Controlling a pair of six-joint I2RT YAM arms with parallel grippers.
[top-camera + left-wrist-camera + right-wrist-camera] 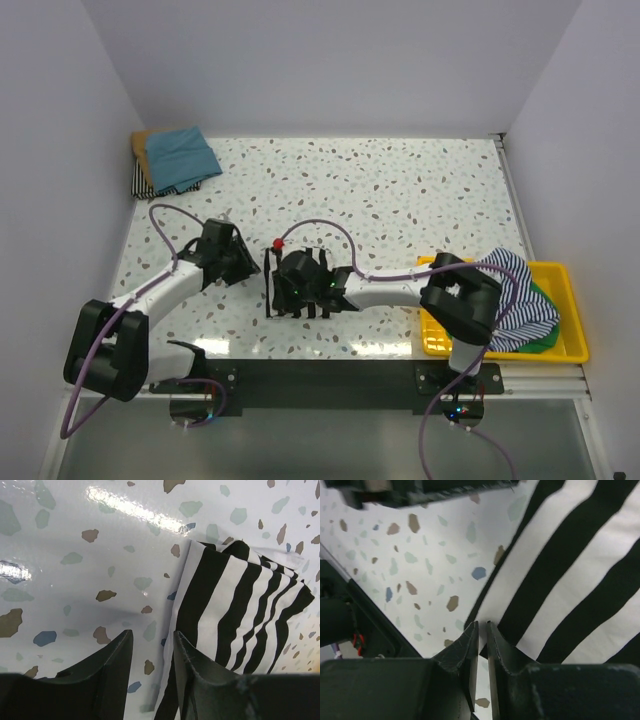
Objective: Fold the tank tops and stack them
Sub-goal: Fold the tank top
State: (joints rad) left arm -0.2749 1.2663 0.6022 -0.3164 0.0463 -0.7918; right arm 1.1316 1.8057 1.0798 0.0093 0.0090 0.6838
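Right gripper (482, 626) nearly closed at striped tank top (570, 580) edge, hold unclear. Left gripper (152, 636) sat parted beside it. Shallow pinch risked slipping on lift.

Folded tank tops (175, 158) at far-left corner, tray (573, 300) near right, another tank top (240, 605) seemingly mid-table

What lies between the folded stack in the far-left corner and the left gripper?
Top view: only bare speckled tabletop; the left arm's purple cable loops alongside.

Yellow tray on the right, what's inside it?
A black-and-white striped tank top heaped over a green one. Anything beneath them in the tray is covered, and the right arm hides part of it.
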